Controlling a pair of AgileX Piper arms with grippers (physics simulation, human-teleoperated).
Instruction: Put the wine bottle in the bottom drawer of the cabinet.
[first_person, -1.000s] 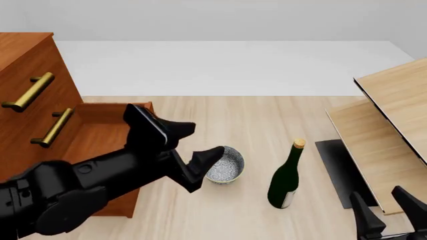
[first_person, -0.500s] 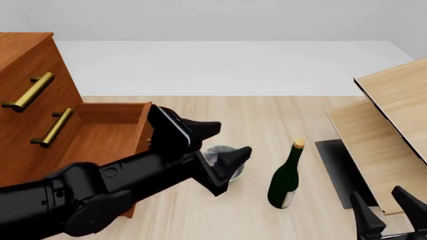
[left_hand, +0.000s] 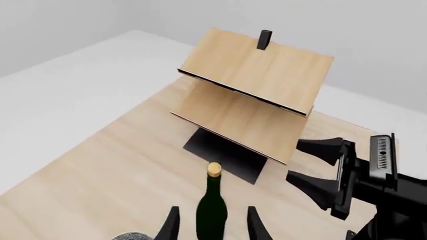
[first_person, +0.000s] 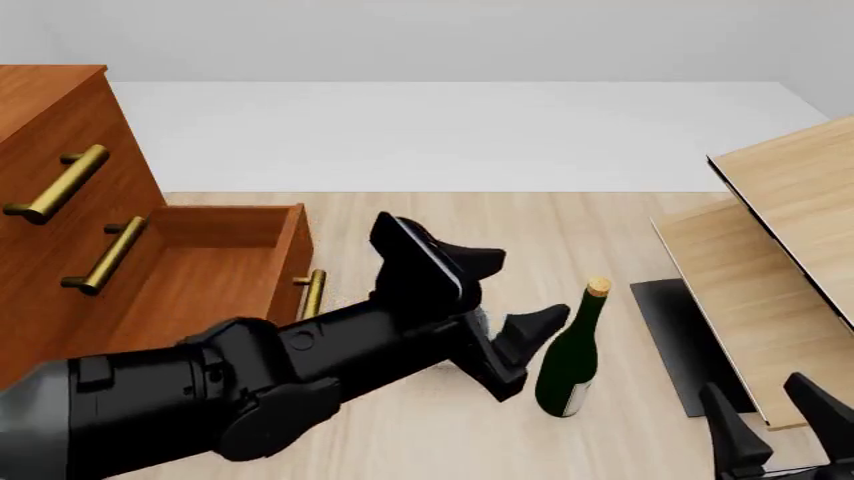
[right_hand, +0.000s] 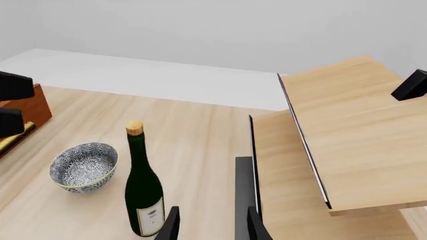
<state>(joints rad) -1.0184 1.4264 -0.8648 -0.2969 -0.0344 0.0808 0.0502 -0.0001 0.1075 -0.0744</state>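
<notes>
Wine bottle (first_person: 574, 358) upright; pale wood table (first_person: 534, 230).

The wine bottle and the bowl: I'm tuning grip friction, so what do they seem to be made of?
The wine bottle looks like smooth, glossy dark green glass, with a tan, matte, cork-like stopper and a pale, paper-like label. The bowl looks like glazed ceramic, going by its speckled grey pattern and pale rim, though a render leaves that open.
</notes>
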